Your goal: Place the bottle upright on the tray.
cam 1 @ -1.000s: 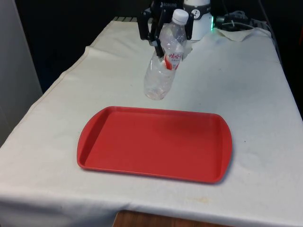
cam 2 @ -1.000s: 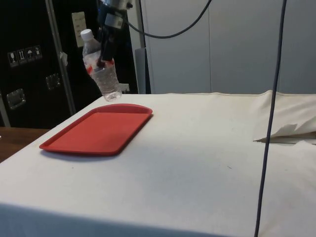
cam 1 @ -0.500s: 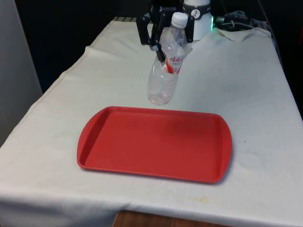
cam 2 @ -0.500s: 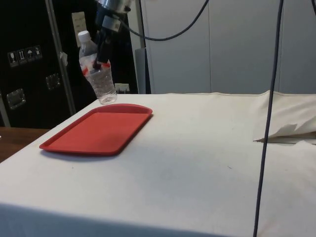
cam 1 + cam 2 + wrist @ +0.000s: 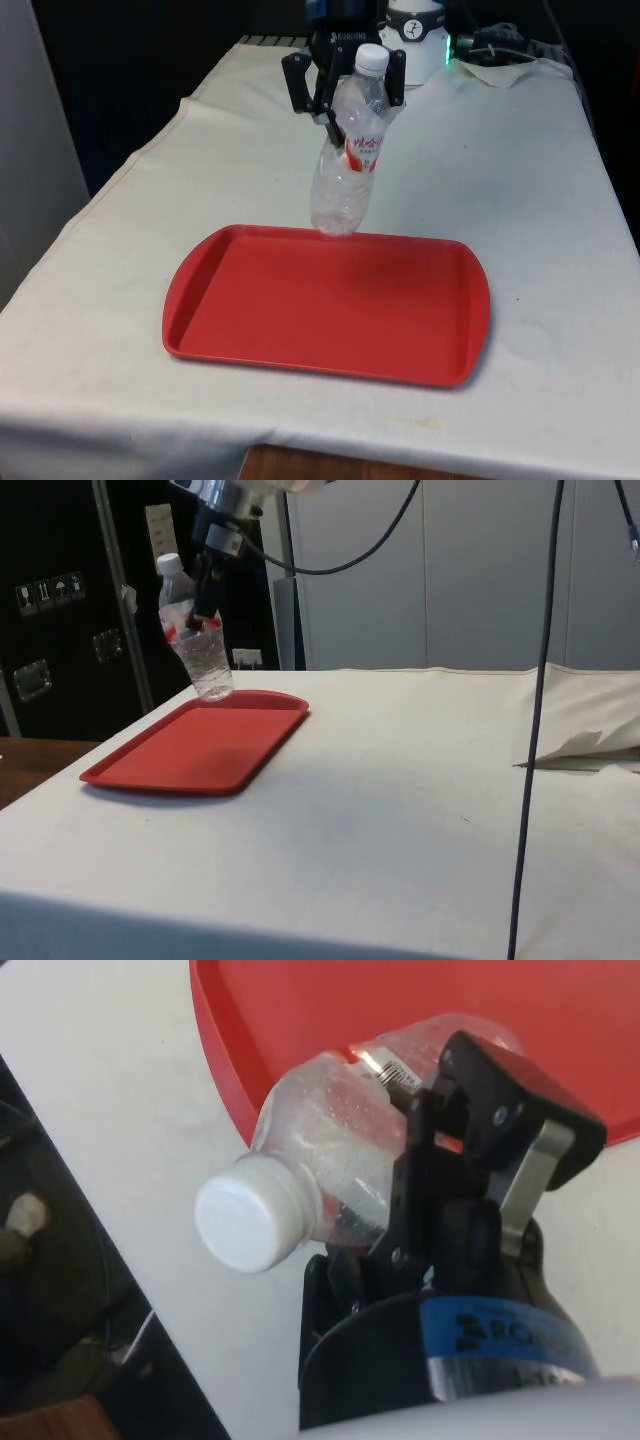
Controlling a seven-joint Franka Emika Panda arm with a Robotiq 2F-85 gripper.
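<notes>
A clear plastic bottle [image 5: 346, 165] with a white cap and a red label hangs in the air, nearly upright with a slight tilt, cap up. My gripper [image 5: 342, 125] is shut on the bottle at its label band. The bottle's base hovers just above the far rim of the red tray [image 5: 320, 330]. From the side, the bottle [image 5: 195, 640] hangs over the tray's [image 5: 190, 750] far end, held by the gripper [image 5: 202, 615]. In the wrist view the bottle [image 5: 330, 1160] sits between the black fingers [image 5: 490, 1120], with the tray [image 5: 600, 1020] below.
White cloth [image 5: 500, 180] covers the table around the tray. A cable [image 5: 535, 720] hangs down in the side view. Crumpled cloth [image 5: 590, 745] lies at the table's far side there.
The gripper has carried the bottle towards the tray and lower; its base now hangs over the tray's far rim. The bottle stands a little more upright.
</notes>
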